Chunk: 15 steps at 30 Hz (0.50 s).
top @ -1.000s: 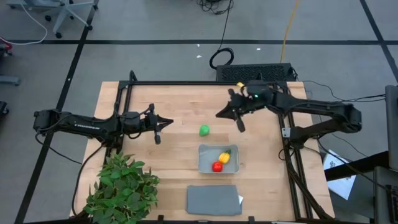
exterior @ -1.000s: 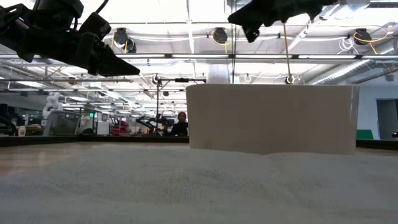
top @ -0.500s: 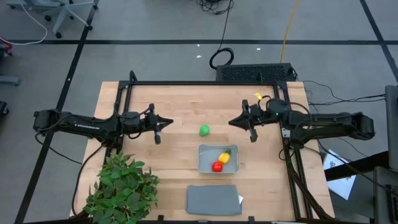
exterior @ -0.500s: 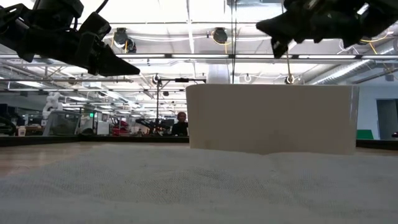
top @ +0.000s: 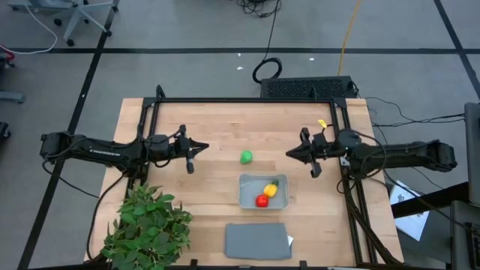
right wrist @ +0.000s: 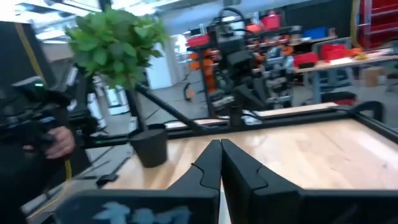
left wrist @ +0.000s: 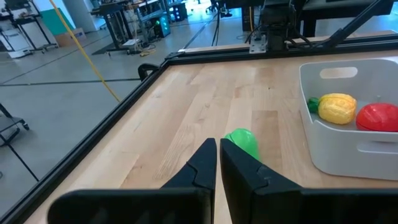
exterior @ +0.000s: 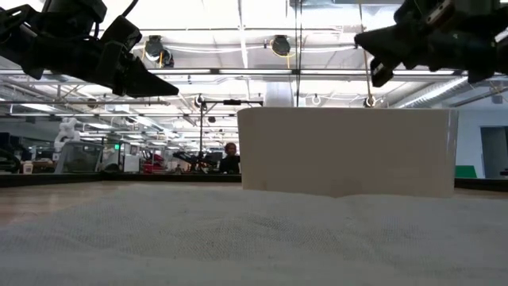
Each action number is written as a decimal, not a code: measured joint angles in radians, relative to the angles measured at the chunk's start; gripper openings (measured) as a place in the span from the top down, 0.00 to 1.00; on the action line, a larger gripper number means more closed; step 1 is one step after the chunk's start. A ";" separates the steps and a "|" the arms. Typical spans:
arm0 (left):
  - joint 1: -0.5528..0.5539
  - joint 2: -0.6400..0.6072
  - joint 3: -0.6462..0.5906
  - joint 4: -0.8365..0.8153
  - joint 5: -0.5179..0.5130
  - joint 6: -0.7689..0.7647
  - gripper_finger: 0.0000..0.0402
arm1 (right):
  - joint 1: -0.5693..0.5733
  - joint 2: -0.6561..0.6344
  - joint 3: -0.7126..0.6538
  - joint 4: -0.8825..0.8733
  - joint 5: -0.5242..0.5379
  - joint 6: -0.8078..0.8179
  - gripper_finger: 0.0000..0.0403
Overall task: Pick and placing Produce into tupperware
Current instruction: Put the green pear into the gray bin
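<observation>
I take the tupperware (top: pixel 262 192) as my landmark. It sits on the wooden table (top: pixel 217 124), a pale shallow tub with a raised rim. The table spreads out on all sides of it, and the tub lies toward the near edge, a little toward the right arm's side.

The leafy green plant (top: pixel 147 225) stands well to the left-arm side of the tupperware, at the table's near corner. The flat grey cloth (top: pixel 257 241) lies just beside the tupperware on its near side, apart from it.

I have the left gripper (top: pixel 204 147) hanging well off from the tupperware, on the left-arm side and a little farther back. Its fingers are pressed together with only a sliver between them, and they carry nothing. The right gripper (top: pixel 289 152) hangs on the other side of the tupperware, near its far right corner and above the table, fingers fully together and empty too.

Inside the tupperware I see the yellow produce (top: pixel 271 190) with its green tip, and the red produce (top: pixel 262 201) touching it on the near side. The green produce (top: pixel 246 157) rests on the bare wood just beyond the tupperware's far rim, outside it, between the two grippers.
</observation>
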State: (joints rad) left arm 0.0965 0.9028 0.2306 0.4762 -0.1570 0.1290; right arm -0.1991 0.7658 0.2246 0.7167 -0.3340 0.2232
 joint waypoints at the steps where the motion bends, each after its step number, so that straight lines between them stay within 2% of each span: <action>1: 0.000 0.000 0.000 0.000 0.000 0.000 0.94 | 0.004 -0.008 -0.011 0.002 0.015 -0.007 1.00; 11: 0.000 0.000 0.000 -0.001 0.000 0.000 0.94 | -0.016 -0.183 -0.029 -0.124 -0.034 -0.079 1.00; 15: 0.000 0.000 0.000 -0.001 0.000 -0.001 0.94 | -0.016 -0.210 -0.029 -0.186 -0.035 -0.083 1.00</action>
State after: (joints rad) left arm 0.0967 0.9028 0.2306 0.4751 -0.1574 0.1285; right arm -0.2146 0.5554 0.1951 0.5303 -0.3687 0.1403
